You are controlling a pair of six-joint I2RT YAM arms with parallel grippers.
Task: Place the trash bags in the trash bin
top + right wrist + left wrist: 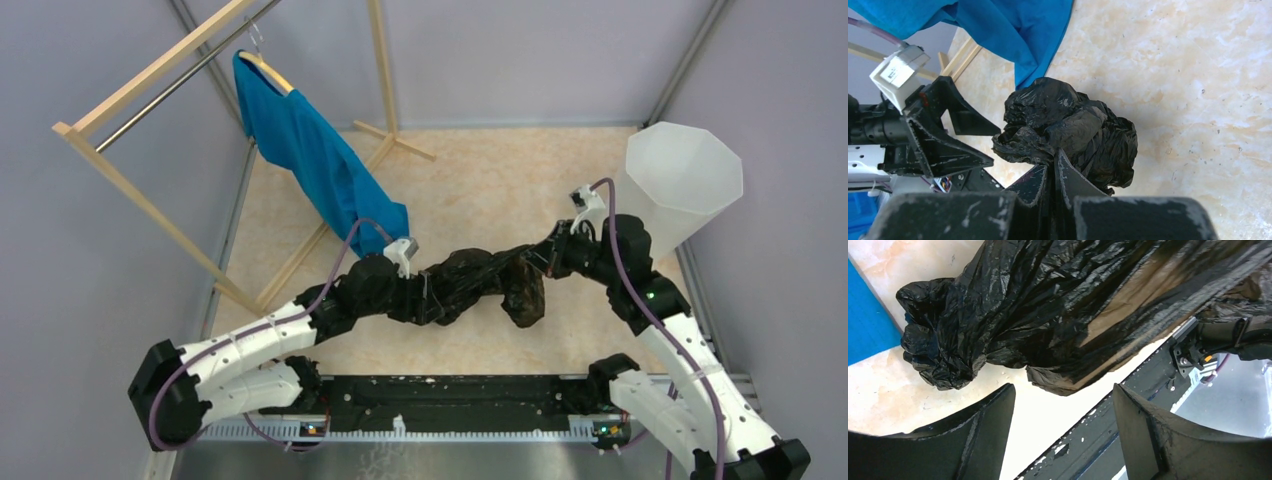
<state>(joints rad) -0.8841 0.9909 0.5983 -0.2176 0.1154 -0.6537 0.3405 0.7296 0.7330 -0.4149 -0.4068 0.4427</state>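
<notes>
Over the table (500, 190), the right gripper (1053, 161) clamps the crumpled trash bag (470, 285) while the left gripper (1063, 390) stands spread just beside it.

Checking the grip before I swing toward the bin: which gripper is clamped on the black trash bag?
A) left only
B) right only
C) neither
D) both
B: the right gripper has its fingers closed on a pinch of the black trash bag, while the left gripper stands open, fingers wide apart, clamping nothing.
</notes>
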